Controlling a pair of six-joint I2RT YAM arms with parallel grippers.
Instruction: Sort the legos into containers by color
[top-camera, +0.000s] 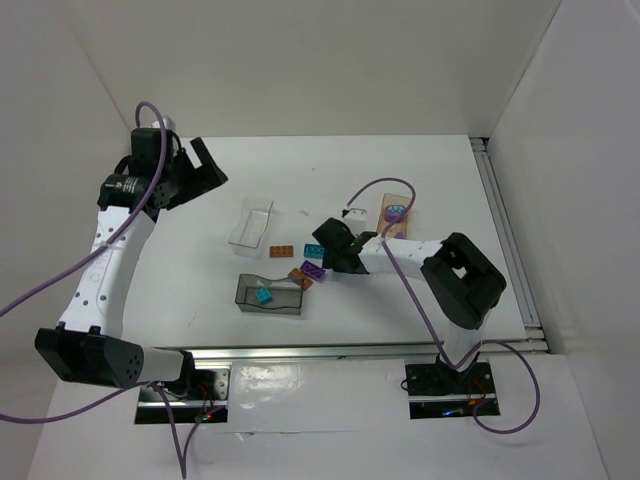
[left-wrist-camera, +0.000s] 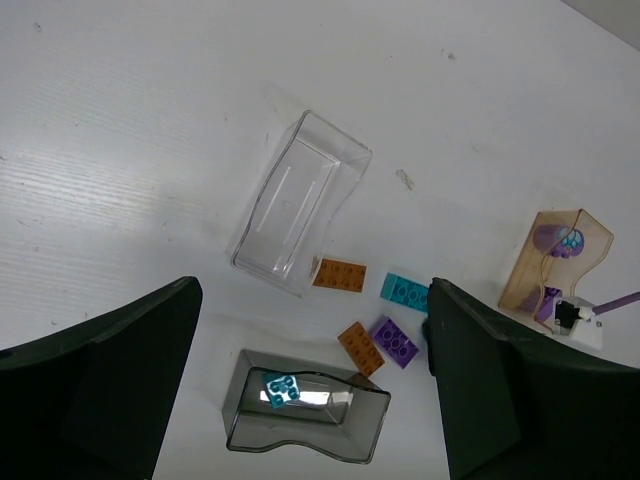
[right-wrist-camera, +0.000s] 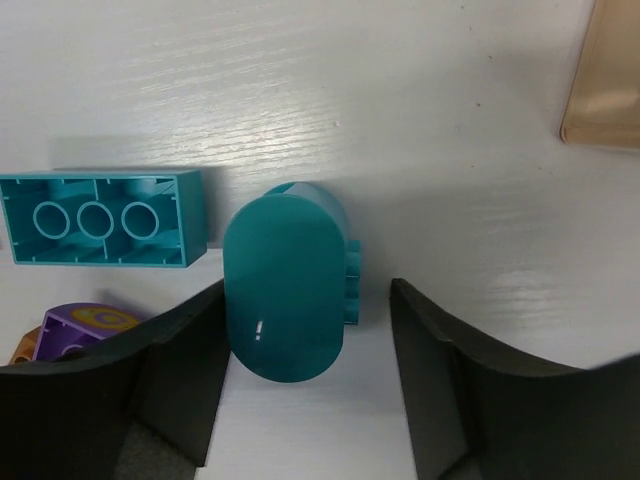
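My right gripper (right-wrist-camera: 307, 300) is low over the table, open around a rounded teal lego (right-wrist-camera: 285, 290). Its left finger is against the piece and a gap shows at the right finger. Beside it lie a teal brick (right-wrist-camera: 100, 217) and a purple lego (right-wrist-camera: 85, 325). From above, two orange legos (top-camera: 281, 251) (top-camera: 300, 277) and a purple brick (top-camera: 313, 270) sit between the containers. The dark-grey tray (left-wrist-camera: 310, 415) holds one teal lego (left-wrist-camera: 282, 388). Nothing is in the clear tray (left-wrist-camera: 300, 205). The wooden tray (left-wrist-camera: 555, 262) holds purple pieces. My left gripper (top-camera: 200, 170) hangs open, high at the back left.
The right arm's purple cable (top-camera: 375, 190) loops over the wooden tray (top-camera: 395, 215). White walls close in the table at the back and sides. A metal rail (top-camera: 505, 240) runs along the right edge.
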